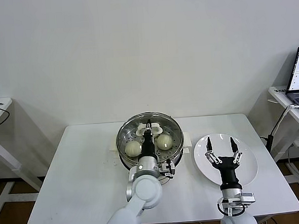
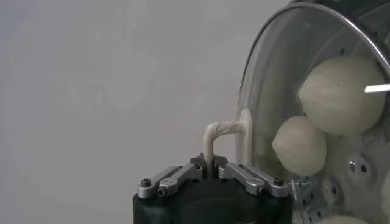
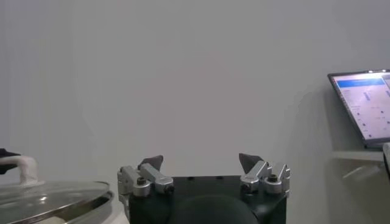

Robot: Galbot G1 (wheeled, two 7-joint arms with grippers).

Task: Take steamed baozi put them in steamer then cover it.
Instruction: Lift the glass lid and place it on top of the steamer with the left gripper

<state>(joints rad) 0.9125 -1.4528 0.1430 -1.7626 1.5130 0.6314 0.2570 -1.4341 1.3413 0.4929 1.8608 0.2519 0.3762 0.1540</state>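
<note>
**Lid over steamer, left gripper on handle**

White table point(image 1: 82, 167) holds steamer point(image 1: 125, 144) with cover point(image 1: 172, 128) held tilted just over it, steamed baozi point(image 1: 133, 149) visible under glass. Left gripper point(image 1: 149, 126) clenched on cover's white handle point(image 2: 217, 131). Right gripper point(image 1: 222, 151) hovers spread wide over white plate point(image 1: 247, 169) beside steamer, grasping nothing.

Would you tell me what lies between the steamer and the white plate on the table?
Nothing: in the head view only a narrow strip of bare table separates the steamer from the plate.

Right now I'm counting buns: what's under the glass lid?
Under the lid, at least three buns show in the steamer. The left hand, shut on the handle, hides the rest.
</note>
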